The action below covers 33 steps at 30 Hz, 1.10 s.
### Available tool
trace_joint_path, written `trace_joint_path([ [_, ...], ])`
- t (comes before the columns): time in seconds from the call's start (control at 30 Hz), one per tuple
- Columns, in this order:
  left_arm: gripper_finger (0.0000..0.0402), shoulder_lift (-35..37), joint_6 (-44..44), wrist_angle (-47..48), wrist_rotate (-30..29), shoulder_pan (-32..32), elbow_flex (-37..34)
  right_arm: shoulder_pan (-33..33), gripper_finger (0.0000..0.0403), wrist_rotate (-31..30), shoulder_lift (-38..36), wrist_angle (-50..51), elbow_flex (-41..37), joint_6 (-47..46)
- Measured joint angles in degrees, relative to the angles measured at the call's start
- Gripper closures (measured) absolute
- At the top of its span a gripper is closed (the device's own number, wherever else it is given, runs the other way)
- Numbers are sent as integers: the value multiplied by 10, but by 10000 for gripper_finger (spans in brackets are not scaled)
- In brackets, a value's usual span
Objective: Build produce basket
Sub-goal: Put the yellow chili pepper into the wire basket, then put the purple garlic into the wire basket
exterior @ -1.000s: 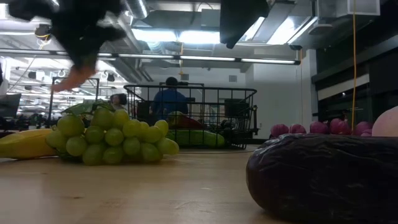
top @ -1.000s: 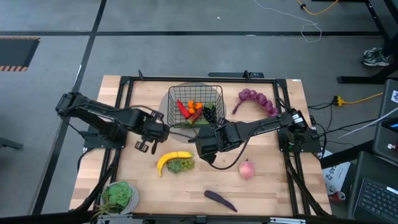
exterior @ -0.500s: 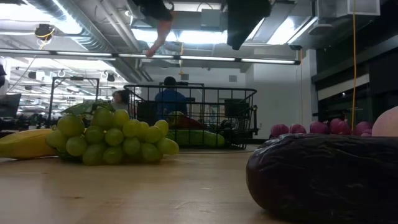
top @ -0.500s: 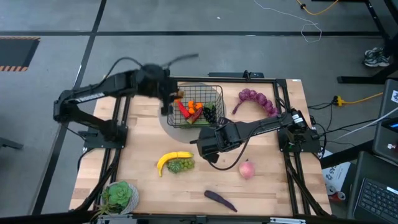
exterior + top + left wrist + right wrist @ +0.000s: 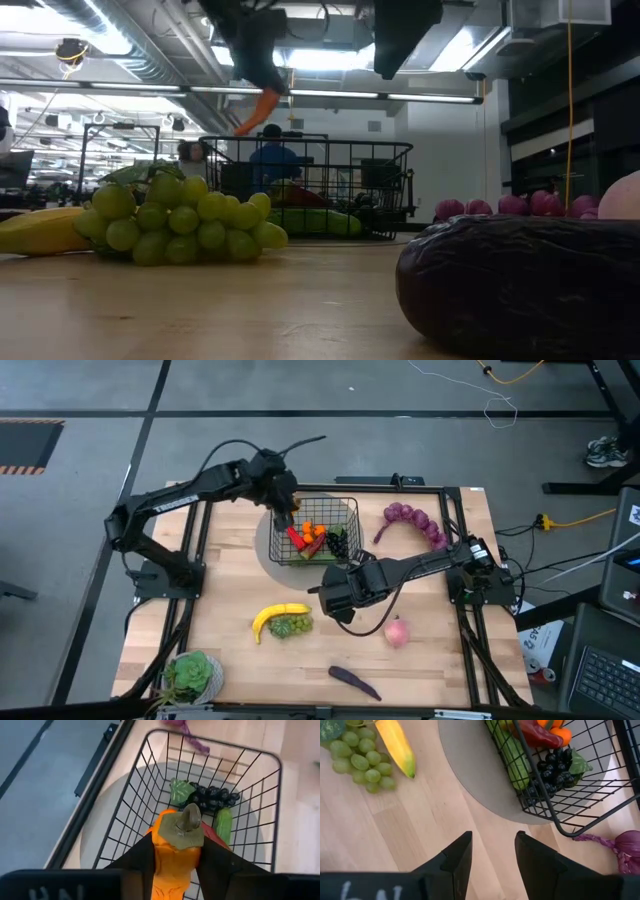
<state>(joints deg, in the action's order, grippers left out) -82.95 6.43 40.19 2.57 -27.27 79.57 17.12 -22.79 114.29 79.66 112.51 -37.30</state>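
Left tool (image 5: 176, 851): closed on an orange carrot (image 5: 172, 855), leafy cap pointing forward, held over the basket (image 5: 341, 505) near its left rim, likely for a drop inside
Right tool (image 5: 492, 851): empty, fingers parted, hovering above bare surface (image 5: 440, 640) just in front of the basket, waiting
Basket: on a grey disc (image 5: 470, 775); holds red chili (image 5: 537, 735), cucumber (image 5: 512, 757), dark grapes (image 5: 552, 762), orange pieces
Loose produce: banana (image 5: 278, 615), green grapes (image 5: 290, 626), peach (image 5: 397, 632), eggplant (image 5: 354, 681), purple bunch (image 5: 415, 520), all apart from both tools
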Motion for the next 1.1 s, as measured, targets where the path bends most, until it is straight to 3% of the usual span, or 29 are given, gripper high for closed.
trace_joint_path([
  [0.23,221,-37,1,3,0,0,0,3,254,4,0,0,0,-23],
  [0.37,200,-41,-2,5,-9,0,0,7,254,4,0,5,0,-38],
  [0.87,195,23,-3,50,-83,-22,0,16,254,4,0,3,0,-118],
  [1.1,194,75,-3,117,-94,-49,0,11,254,-12,0,-41,0,-45],
])
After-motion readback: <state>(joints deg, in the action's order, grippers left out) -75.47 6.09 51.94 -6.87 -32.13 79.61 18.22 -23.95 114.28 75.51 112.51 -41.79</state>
